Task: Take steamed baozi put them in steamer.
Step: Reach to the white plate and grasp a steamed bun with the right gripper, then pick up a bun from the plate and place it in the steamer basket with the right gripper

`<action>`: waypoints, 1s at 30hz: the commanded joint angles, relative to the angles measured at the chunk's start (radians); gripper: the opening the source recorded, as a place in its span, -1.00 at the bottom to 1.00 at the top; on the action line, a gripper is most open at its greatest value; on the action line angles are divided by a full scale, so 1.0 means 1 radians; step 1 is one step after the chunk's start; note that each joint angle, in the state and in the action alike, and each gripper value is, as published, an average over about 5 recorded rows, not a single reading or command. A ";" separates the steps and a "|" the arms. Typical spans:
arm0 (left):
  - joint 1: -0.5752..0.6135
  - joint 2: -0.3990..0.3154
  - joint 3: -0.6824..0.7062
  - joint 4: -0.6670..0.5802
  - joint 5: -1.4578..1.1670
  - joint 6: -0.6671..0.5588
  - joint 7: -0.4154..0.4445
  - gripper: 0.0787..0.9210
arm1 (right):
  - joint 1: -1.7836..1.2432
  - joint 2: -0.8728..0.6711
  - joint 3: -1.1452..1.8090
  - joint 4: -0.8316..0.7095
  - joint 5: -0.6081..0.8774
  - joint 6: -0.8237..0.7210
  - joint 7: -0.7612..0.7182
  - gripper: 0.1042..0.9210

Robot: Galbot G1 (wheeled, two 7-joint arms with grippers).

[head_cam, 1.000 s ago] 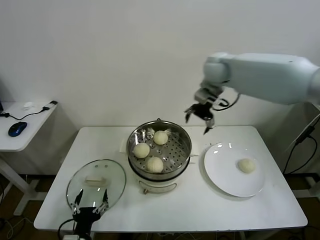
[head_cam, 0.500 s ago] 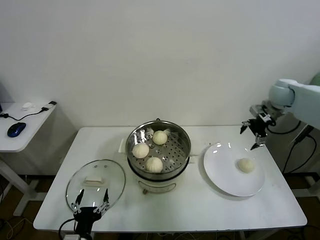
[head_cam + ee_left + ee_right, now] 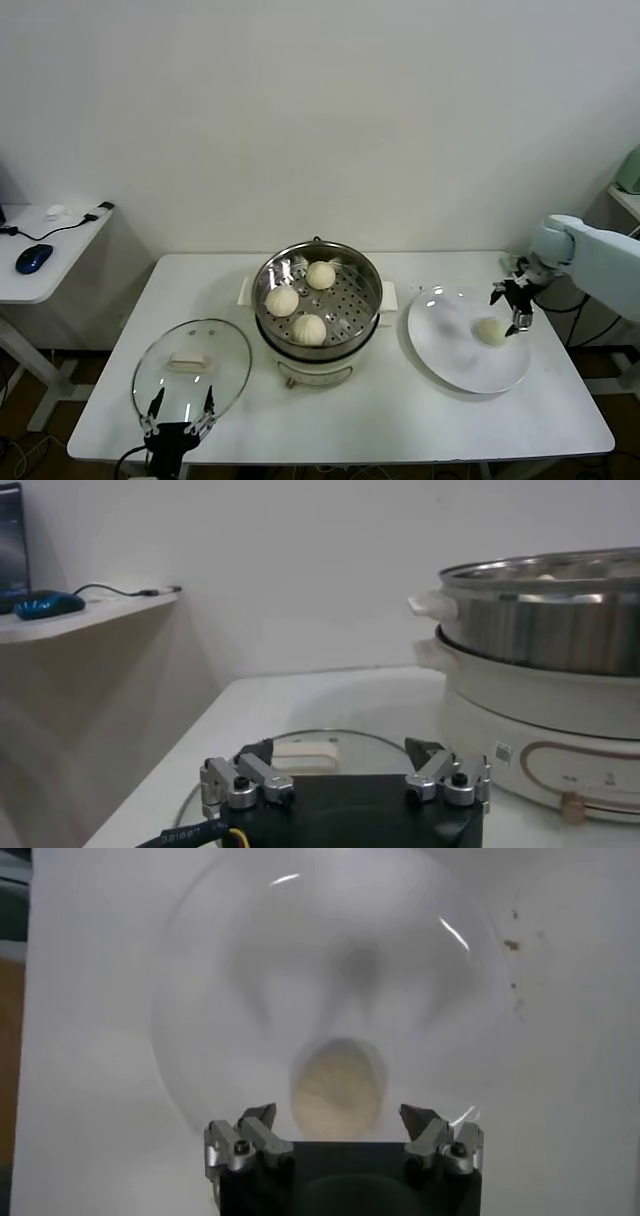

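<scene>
At the front left corner of the table the left gripper hangs parked just off the edge, its fingers spread apart with nothing between them. Directly behind it, near that same corner, a round glass lid lies flat on the table with its white knob up; in the left wrist view the lid sits just beyond the gripper, and the steamer stands to one side of it. The steamer is in the middle of the table, slightly toward the back edge, a shiny steel pot on a cream base with a perforated tray inside. Three buns rest on that tray, apart from one another. Toward the right edge of the table lies a flat white plate, and on it, off centre toward the right edge, sits the fourth bun. The right gripper is low over the plate, just beside and slightly behind this bun, fingers released and wide. In the right wrist view the bun lies right ahead of the open right gripper, between the lines of its two fingers, not yet grasped.
</scene>
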State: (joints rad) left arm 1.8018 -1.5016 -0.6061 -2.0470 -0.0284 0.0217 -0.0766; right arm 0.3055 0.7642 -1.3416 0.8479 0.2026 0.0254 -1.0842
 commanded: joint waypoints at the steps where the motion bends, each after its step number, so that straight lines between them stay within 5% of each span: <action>1: 0.004 -0.001 0.001 0.003 0.000 -0.002 -0.001 0.77 | -0.122 0.048 0.095 -0.091 -0.063 -0.014 0.018 0.76; 11: 0.004 0.000 0.003 0.001 0.000 -0.002 -0.002 0.77 | -0.118 0.058 0.096 -0.105 -0.074 -0.013 0.016 0.73; 21: 0.003 0.000 0.009 -0.007 0.001 0.001 -0.002 0.77 | -0.022 0.030 0.049 -0.012 -0.046 -0.031 0.027 0.23; 30: 0.001 0.013 0.014 -0.018 0.000 0.002 -0.001 0.77 | 0.595 0.047 -0.463 0.356 0.413 -0.128 0.029 0.20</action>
State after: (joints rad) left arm 1.8042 -1.4954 -0.5937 -2.0610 -0.0280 0.0227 -0.0785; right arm 0.4093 0.7861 -1.4100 0.9143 0.2588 -0.0316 -1.0622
